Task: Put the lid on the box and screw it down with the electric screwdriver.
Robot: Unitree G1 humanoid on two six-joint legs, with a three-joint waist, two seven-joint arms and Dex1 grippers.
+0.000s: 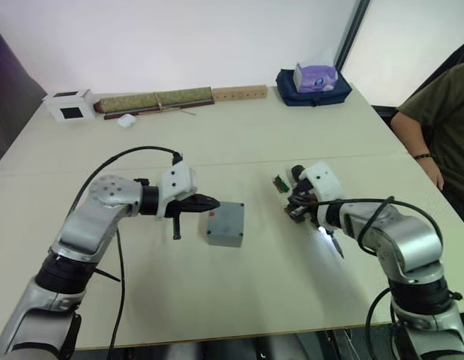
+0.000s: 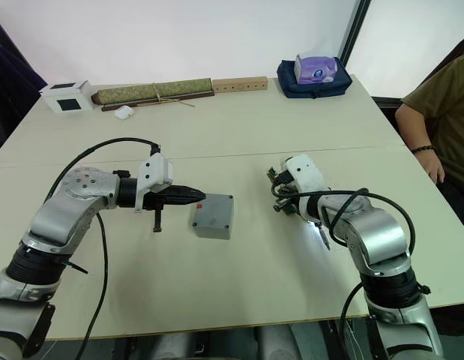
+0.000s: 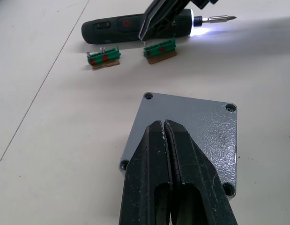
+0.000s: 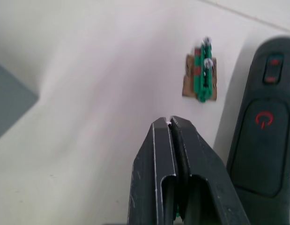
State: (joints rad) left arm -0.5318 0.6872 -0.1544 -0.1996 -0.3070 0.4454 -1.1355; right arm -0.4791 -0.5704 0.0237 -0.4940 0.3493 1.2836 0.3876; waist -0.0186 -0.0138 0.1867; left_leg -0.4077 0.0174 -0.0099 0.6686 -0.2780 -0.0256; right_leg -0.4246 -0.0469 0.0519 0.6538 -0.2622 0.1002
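Sitting on the pale table (image 1: 239,142) between the two arms, the small grey cast-metal box (image 1: 225,224) already carries its flat grey metal lid (image 3: 187,131), a red mark near one corner, with empty-looking screw holes at the corners. The left gripper (image 3: 164,127) hovers just above the lid's near edge, fingers pressed together on nothing. The black pen-shaped electric screwdriver (image 3: 135,28) lies beyond the box on the robot's right, tip light glowing, long axis roughly crossways to the left gripper's reach; two small green circuit-board pieces (image 3: 103,57) lie just beside it. The right gripper (image 4: 169,123), nearer the tool, is pinched shut beside its body. My guess: setting a screw in a lid hole comes next.
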